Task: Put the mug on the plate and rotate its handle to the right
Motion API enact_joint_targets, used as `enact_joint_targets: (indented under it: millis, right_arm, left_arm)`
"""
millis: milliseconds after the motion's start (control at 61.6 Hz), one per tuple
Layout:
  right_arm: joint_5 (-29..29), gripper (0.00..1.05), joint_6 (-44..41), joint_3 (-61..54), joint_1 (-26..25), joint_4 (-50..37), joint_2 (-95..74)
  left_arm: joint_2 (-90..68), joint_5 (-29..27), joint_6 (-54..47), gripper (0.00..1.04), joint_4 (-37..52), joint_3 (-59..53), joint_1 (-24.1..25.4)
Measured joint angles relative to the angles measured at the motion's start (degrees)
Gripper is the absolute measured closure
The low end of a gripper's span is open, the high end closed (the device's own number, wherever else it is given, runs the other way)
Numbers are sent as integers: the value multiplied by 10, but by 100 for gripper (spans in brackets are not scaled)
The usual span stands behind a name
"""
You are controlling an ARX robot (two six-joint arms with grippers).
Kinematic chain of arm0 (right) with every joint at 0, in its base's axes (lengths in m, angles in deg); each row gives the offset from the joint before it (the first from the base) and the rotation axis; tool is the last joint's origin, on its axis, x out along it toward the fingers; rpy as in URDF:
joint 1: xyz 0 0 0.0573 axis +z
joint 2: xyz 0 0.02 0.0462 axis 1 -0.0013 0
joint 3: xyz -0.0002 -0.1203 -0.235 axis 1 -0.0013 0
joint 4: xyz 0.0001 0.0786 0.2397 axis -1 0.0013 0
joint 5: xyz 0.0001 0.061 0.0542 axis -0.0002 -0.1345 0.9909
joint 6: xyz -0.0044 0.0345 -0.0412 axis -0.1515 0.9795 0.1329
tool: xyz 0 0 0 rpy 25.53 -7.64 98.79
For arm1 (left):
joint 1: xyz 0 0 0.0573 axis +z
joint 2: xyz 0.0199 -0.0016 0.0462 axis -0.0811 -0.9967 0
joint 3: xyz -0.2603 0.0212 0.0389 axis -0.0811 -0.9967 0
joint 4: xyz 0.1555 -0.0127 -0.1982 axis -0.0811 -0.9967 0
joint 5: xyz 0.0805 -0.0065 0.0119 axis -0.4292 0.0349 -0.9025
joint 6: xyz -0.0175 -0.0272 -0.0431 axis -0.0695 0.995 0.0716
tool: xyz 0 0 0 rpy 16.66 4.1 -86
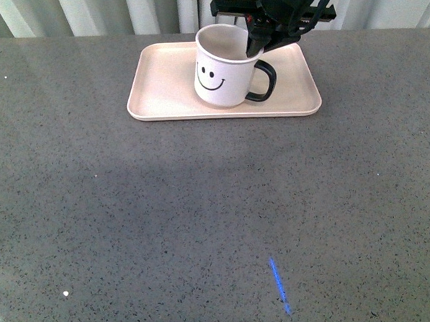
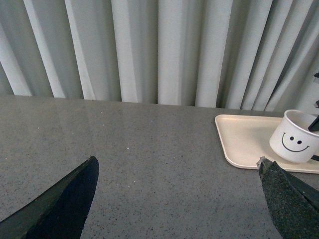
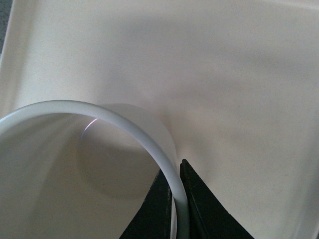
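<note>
Fingers on my right arm (image 3: pixel 202 204) are closed to a narrow pinch on the wall of the mug (image 1: pixel 221 78). One sits inside the rim and one outside, as the right wrist view shows plainly. In the front view the grip is on the rim at the mug's far right, just above the handle (image 1: pixel 265 82). Left fingers (image 2: pixel 65 204) are spread wide and hold nothing. They hang over bare table (image 1: pixel 204 219), well apart from the plate (image 1: pixel 161 92), facing the curtain (image 2: pixel 149 50).

Location: the mug is on the plate, right of the plate's centre and inside the raised rim. The plate lies flat at the far side of the table.

Orientation: the mug's long axis leans to the right, mouth up. It looks clearly tipped. I cannot tell from these views whether the base is partly resting on or held just clear of the plate. The handle points to my right, angled slightly toward me. The printed face looks toward me and a little left.

Progress, as a judgement: placement on the plate appears nearly done. The handle already lies to the right, so the rotation looks complete or within a small correction of it. Outstanding items are to level the mug so the base is seated, release the rim and lift the right arm clear without nudging the mug.
</note>
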Motion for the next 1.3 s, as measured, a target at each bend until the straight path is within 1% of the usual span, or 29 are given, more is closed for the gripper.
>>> enact_joint_targets:
  millis: [81, 260, 406, 552, 697, 779, 843, 1038, 1217, 1249, 1281, 1298]
  right_arm:
    - [21, 103, -37, 41, -7, 29, -2]
    - [78, 103, -158, 134, -25, 94, -24]
    - [78, 103, -262, 191, -39, 136, -58]
    - [75, 103, -330, 228, -43, 161, -97]
    - [82, 103, -355, 283, -37, 193, -145]
    - [86, 103, -359, 363, -30, 236, -189]
    - [89, 103, -360, 396, -27, 251, -206]
    - [89, 103, -365, 433, -23, 259, -224]
    - [90, 103, -372, 436, -23, 262, -224]
    - [90, 101, -372, 436, -23, 262, -224]
    - [92, 93, -373, 436, -23, 262, -224]
    - [93, 90, -373, 436, -23, 262, -224]
  left_arm:
    - [0, 0, 0, 9, 0, 0, 0]
    - [0, 0, 0, 9, 0, 0, 0]
    - [0, 0, 0, 9, 0, 0, 0]
    - [0, 0, 0, 9, 0, 0, 0]
    - [0, 0, 0, 9, 0, 0, 0]
    - [0, 0, 0, 9, 0, 0, 0]
    - [0, 0, 0, 9, 0, 0, 0]
    - [0, 0, 0, 9, 0, 0, 0]
    - [0, 0, 0, 9, 0, 0, 0]
    - [0, 0, 0, 9, 0, 0, 0]
    - [0, 0, 0, 9, 0, 0, 0]
    - [0, 0, 0, 9, 0, 0, 0]
